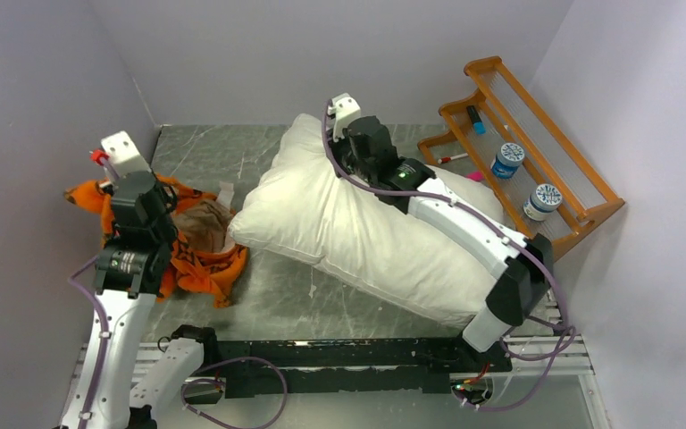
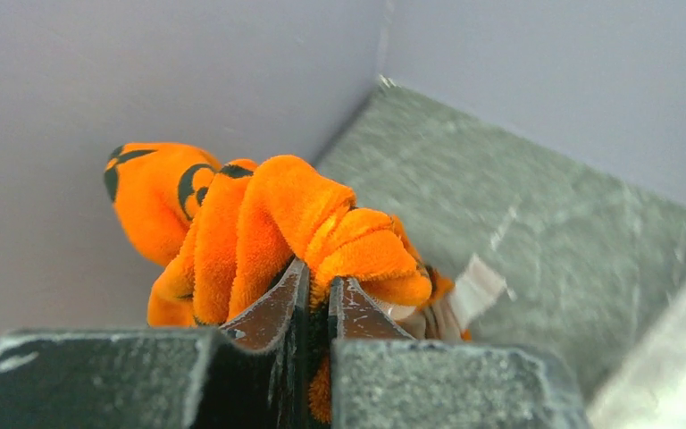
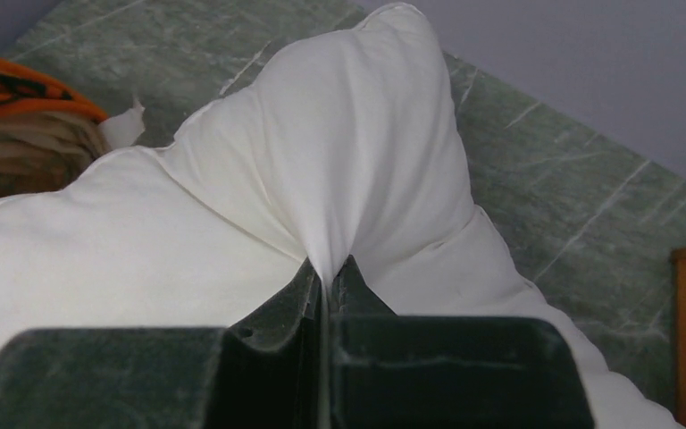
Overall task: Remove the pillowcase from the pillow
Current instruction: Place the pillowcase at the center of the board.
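Left claw (image 2: 323,277) is pinching the pillowcase (image 2: 268,214) while right claw (image 3: 329,268) is clamping the pillow (image 3: 366,134), risking swinging it into the rack (image 1: 561,132).

A robot lab cell: plain grey walls (image 1: 232,54) box in a marbled tabletop (image 1: 277,299).

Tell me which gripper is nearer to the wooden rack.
Right. The right gripper, shut on the pillow, is close on the left of the wooden rack; the left gripper, shut on the pillowcase, is far off to its left.
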Tool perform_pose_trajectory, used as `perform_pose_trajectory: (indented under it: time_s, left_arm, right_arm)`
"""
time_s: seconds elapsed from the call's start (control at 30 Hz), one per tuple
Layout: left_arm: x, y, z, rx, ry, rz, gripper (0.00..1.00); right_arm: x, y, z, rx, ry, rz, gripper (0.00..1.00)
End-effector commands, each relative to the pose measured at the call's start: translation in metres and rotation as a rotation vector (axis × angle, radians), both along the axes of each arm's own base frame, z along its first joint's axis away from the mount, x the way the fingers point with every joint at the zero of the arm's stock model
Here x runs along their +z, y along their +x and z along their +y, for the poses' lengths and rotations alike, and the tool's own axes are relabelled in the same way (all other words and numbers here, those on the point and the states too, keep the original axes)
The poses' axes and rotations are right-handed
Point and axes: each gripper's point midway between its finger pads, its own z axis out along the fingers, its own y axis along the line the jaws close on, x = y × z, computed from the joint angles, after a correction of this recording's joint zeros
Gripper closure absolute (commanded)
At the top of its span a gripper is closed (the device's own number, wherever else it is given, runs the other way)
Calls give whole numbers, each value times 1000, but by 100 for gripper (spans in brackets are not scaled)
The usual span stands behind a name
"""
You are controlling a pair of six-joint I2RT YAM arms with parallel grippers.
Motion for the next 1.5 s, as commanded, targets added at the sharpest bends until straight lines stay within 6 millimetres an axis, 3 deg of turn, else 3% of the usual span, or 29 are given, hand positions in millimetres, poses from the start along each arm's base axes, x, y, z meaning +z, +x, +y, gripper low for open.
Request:
perform_pose_trajectory:
  time_s: [0.0, 0.1, 0.33, 0.43, 0.57, 0.73, 0.87, 0.93, 1.07, 1.17, 1.27, 1.47]
  left_arm:
    - [-57, 20, -59, -298, -162, 64, 95]
    - [-100, 16, -91, -435, -263, 140, 95]
    - [-159, -8, -128, -592, -404, 252, 95]
    - [-184, -18, -147, -650, -505, 296, 94]
    - [-206, -25, -148, -617, -570, 320, 92]
    - [-212, -23, -140, -540, -593, 313, 89]
    - [-218, -22, -145, -564, -599, 321, 80]
    - [-218, -21, -159, -652, -615, 328, 70]
    - [-216, -22, -182, -800, -630, 369, 49]
    - [-209, -24, -191, -869, -624, 387, 37]
    - [-195, -26, -193, -902, -599, 379, 31]
    - [-151, -27, -181, -904, -494, 308, 20]
  right_arm:
    - [63, 28, 20, -37, 215, -164, 100]
    - [32, 37, 23, -55, 198, -136, 100]
    - [-20, 49, 26, -68, 172, -67, 100]
    - [-25, 59, 3, -166, 184, -82, 100]
    - [-4, 72, -44, -285, 265, -128, 100]
    - [29, 79, -81, -368, 306, -194, 100]
    - [43, 77, -87, -374, 337, -227, 100]
    - [38, 77, -76, -323, 339, -203, 100]
    - [7, 78, -56, -242, 311, -124, 98]
    - [-10, 73, -50, -200, 295, -88, 82]
    - [-15, 63, -53, -183, 279, -82, 64]
    - [-1, 37, -78, -199, 259, -136, 28]
